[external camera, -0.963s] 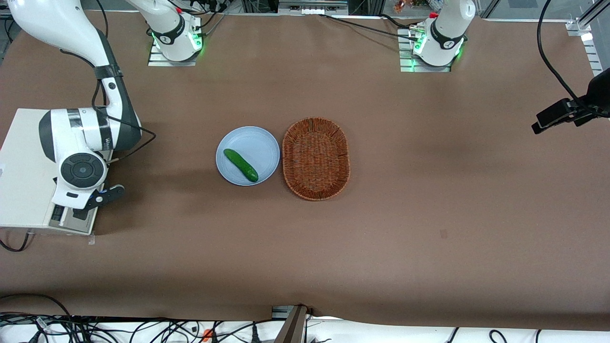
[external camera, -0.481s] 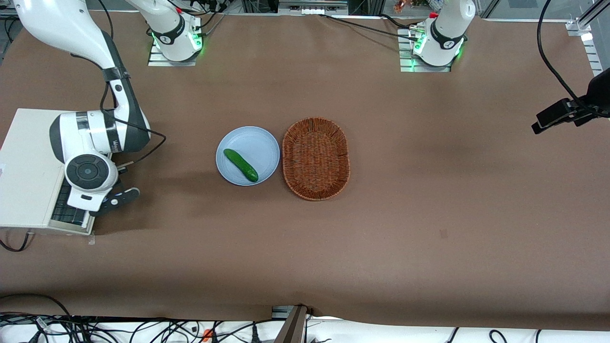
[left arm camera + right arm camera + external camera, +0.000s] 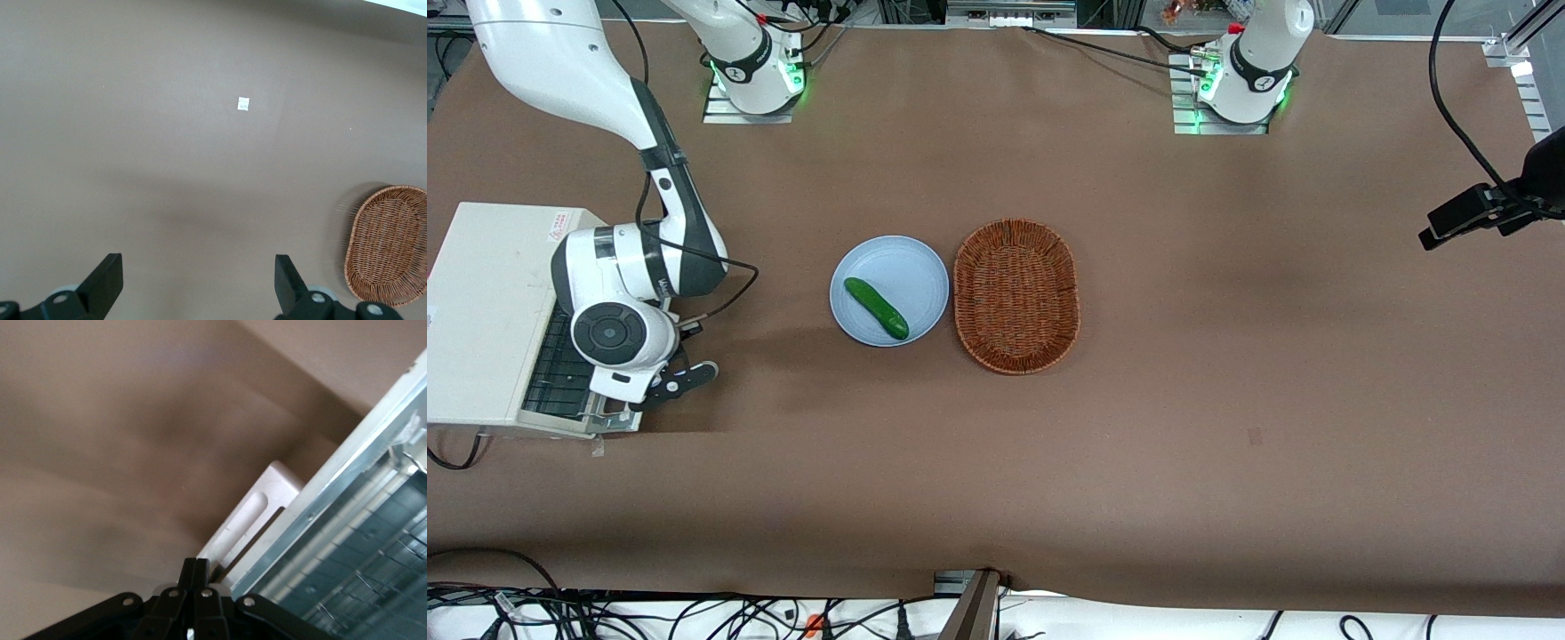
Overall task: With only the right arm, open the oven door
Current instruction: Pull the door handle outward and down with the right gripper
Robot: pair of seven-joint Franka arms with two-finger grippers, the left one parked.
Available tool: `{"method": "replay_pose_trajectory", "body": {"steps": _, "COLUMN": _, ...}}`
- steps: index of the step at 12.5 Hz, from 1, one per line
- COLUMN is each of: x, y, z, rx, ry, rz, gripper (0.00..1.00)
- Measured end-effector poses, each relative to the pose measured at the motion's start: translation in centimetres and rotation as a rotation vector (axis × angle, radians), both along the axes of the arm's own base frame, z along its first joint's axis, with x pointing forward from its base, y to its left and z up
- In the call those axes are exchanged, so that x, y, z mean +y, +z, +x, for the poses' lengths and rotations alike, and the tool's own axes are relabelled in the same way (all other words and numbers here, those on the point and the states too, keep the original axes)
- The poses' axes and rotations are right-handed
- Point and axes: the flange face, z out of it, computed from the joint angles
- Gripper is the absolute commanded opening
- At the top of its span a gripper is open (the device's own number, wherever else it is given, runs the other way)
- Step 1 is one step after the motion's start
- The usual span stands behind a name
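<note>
Mid-pull on the oven door [image 3: 560, 382], judging by its pose: already swung partly out from the cream toaster oven [image 3: 489, 302], tilted, not yet flat. Standing at the working arm's end of the tabletop [image 3: 1138, 462], with the door's shiny inner frame and dark glass showing close up in the right wrist view [image 3: 333, 540].

Right arm [image 3: 640, 267] bent low over the oven's front, with the hand [image 3: 618, 400] at the door's free edge. Fingers [image 3: 195, 577] pressed together, no gap seen between them, right against the pale handle [image 3: 257, 513]. Impossible to say whether anything thin is pinched there or the handle is only hooked.

Next, probably, more pulling outward and downward along the door's arc until fully open. Important to follow the hinge curve, otherwise a risk of slipping off the handle or dragging the whole oven.

Well apart, near the middle of the tabletop: a blue plate [image 3: 916, 276] with a cucumber [image 3: 876, 308], just beside a wicker basket [image 3: 1016, 295].
</note>
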Motion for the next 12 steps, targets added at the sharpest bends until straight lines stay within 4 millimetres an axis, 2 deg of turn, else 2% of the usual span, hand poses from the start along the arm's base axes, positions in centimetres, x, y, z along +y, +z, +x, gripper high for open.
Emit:
{"method": "replay_pose_trajectory", "body": {"steps": 5, "x": 0.0, "y": -5.5, "z": 0.3, "rx": 0.004, "ry": -0.051, "rz": 0.084, "gripper": 0.00}}
{"method": "replay_pose_trajectory", "body": {"steps": 7, "x": -0.4, "y": -7.1, "z": 0.3, "rx": 0.008, "ry": -0.078, "rz": 0.108, "gripper": 0.00}}
{"method": "replay_pose_trajectory", "body": {"steps": 12, "x": -2.3, "y": -7.5, "z": 0.5, "rx": -0.019, "ry": -0.316, "rz": 0.159, "gripper": 0.00}}
